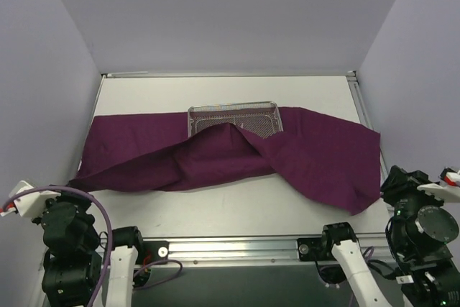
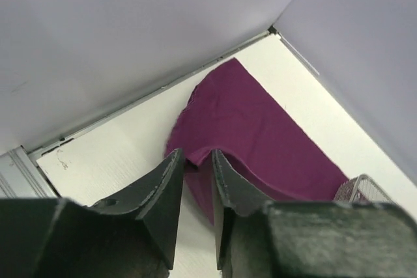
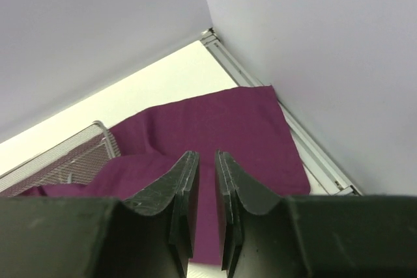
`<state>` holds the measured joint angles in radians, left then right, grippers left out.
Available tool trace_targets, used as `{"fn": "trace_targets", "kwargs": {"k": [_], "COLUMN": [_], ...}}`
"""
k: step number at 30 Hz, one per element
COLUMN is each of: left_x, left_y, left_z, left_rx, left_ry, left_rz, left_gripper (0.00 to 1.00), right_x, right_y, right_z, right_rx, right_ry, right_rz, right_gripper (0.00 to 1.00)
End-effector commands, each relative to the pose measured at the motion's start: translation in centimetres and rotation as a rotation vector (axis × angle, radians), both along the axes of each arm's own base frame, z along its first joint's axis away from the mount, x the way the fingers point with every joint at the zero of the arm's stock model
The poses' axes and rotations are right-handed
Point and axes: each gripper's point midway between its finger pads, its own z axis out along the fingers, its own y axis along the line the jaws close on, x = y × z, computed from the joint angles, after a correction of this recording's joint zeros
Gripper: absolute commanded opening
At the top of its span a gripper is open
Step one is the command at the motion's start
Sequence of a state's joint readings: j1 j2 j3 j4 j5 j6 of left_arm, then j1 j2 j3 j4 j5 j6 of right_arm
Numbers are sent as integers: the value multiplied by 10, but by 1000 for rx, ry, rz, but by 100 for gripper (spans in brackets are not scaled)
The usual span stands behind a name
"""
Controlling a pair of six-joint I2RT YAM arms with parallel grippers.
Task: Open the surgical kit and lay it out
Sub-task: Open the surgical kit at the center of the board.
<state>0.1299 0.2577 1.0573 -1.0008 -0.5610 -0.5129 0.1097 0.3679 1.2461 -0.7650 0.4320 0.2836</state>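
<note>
In the overhead view both arms sat folded at the near corners, the left arm (image 1: pixel 68 239) and the right arm (image 1: pixel 422 229) close by the cloth's ends, and only that view took in the whole counter (image 1: pixel 237 203).

From the wrists, the left fingers (image 2: pixel 166 190) were drawn near together with a thin gap between them, holding the cloth's near left corner. The right fingers (image 3: pixel 182 190) stood closer still, a mere slit between them, and bare.

Beyond them the purple cloth (image 1: pixel 302 156) lay across the counter from the left side to the right, rumpled, its near fold bunched toward the middle. The left wrist caught the cloth's left end raised at its near corner; the right wrist caught its right corner near the counter's edge rail.

Farthest, the wire-mesh tray (image 1: pixel 233 114) sat on the cloth at centre, a peak of cloth draped over its near rim. What lay inside I could not tell.
</note>
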Motion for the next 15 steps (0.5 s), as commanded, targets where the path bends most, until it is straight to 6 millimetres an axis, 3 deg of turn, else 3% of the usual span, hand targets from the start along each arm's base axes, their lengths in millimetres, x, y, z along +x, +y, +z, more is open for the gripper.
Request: {"fn": "trace_targets", "kwargs": {"k": [1, 2, 3, 5, 7, 8, 9, 10, 11, 12, 13, 15], "left_x": [-22, -27, -29, -22, -5, 6, 30, 46, 63, 89, 107, 144], "left_y": [16, 17, 18, 13, 2, -5, -20, -27, -37, -40, -56, -60], "left_z": [22, 30, 33, 41, 44, 44, 32, 33, 29, 11, 15, 0], "left_rx": [-8, -15, -20, -22, -53, -57, -89, -113, -150, -194, -240, -321], "left_ry": [-103, -136, -149, -185, -204, -204, -163, -181, -179, -115, -137, -63], "left_rz": [137, 150, 161, 122, 55, 4, -98, -151, -214, -257, -360, -413], "left_gripper": [34, 46, 62, 67, 82, 87, 90, 90, 87, 77, 71, 53], "right_x": [-32, -34, -31, -12, 27, 48, 65, 91, 113, 126, 150, 178], "right_y": [-12, -11, -8, 8, 35, 51, 63, 79, 95, 101, 110, 124], "right_z": [4, 0, -3, -7, -28, -27, -38, -52, -45, -48, -56, -56], "right_rx": [79, 90, 109, 153, 134, 141, 134, 108, 91, 85, 66, 41], "right_ry": [-69, -60, -57, -37, 76, 77, 123, 206, 185, 202, 260, 277], "right_rz": [-40, -26, 11, 89, 179, 219, 242, 257, 307, 303, 295, 309], "right_gripper": [19, 34, 40, 46, 50, 51, 51, 51, 50, 49, 42, 33]}}
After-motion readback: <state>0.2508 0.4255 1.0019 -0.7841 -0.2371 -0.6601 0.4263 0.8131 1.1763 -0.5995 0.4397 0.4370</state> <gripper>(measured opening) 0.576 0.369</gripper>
